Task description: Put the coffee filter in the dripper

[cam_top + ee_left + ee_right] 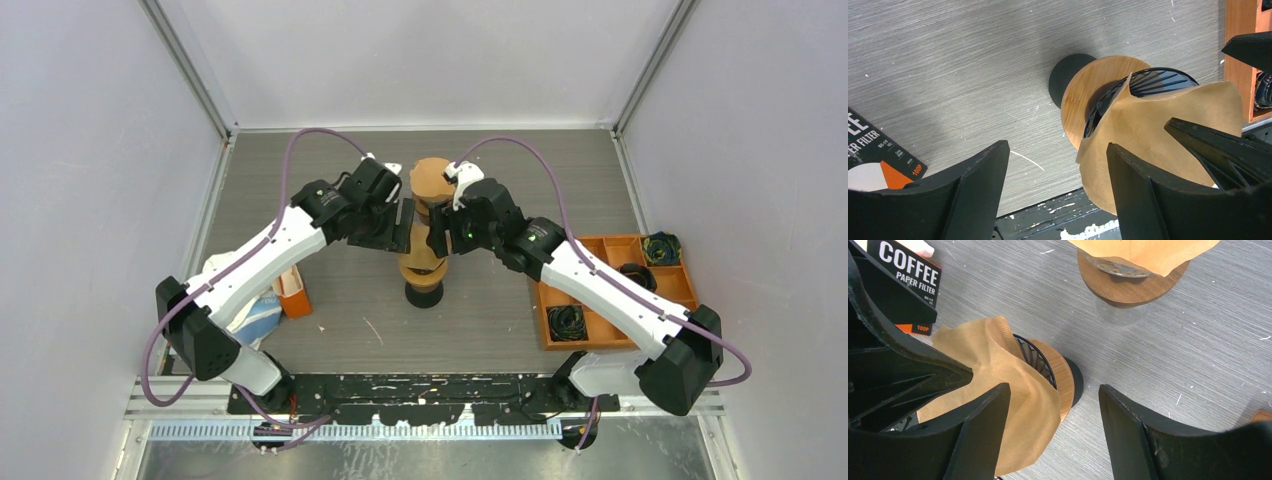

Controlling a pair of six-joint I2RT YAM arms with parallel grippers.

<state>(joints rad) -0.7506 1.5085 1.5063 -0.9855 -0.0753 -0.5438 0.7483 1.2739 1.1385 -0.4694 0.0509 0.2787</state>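
The dripper (425,292) stands mid-table: wooden ring (1082,100), black ribbed cone, black base. A brown paper coffee filter (1158,130) lies tilted over its rim, partly in the cone and hanging over one side (1033,410). My left gripper (400,225) and right gripper (437,230) meet just above the dripper from either side. The left gripper (1057,145) is open, its right finger against the filter's outer face. The right gripper (1054,387) is open, its left finger over the filter. Neither is shut on the filter.
A second dripper (432,180) with a filter in it (1133,270) stands just behind. A coffee filter package (250,310) lies at the left (905,270). An orange compartment tray (600,330) with cable coils sits at the right.
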